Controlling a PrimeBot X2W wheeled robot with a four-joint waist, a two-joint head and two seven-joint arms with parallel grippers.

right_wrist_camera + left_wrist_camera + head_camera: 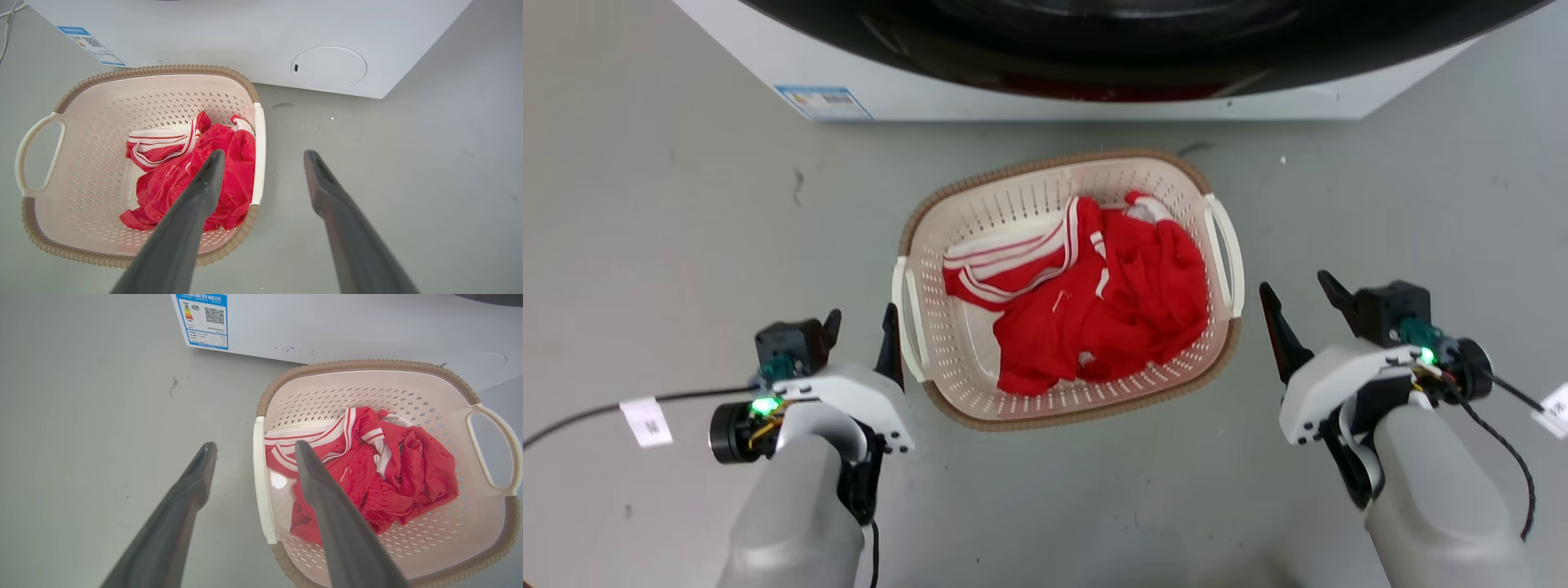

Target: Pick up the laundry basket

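**Basket on the floor, grippers lined up, no grip yet**

The laundry basket [1013, 204] sits on the grey floor [686, 204] just in front of the washer [1013, 90], with red clothes [1111, 310] heaped inside. It looks flat on the floor, so the lift has not begun.

The left gripper [860, 317] has its jaws spread. Its inner finger is just beside the basket's left handle [900, 310]. In the left wrist view that white handle lies in the gap between the two fingers, one finger over the floor and the other over the clothes. Whether the fingers are low enough to close on it cannot be told.

The right gripper [1293, 283] is also spread wide and holds nothing. It is near the right handle [1229, 253] but apart from it. In the right wrist view the handle again lines up between the fingers.

The approach seems mostly done. What is left is to bring each gripper down over its handle, close both, and raise the basket evenly.
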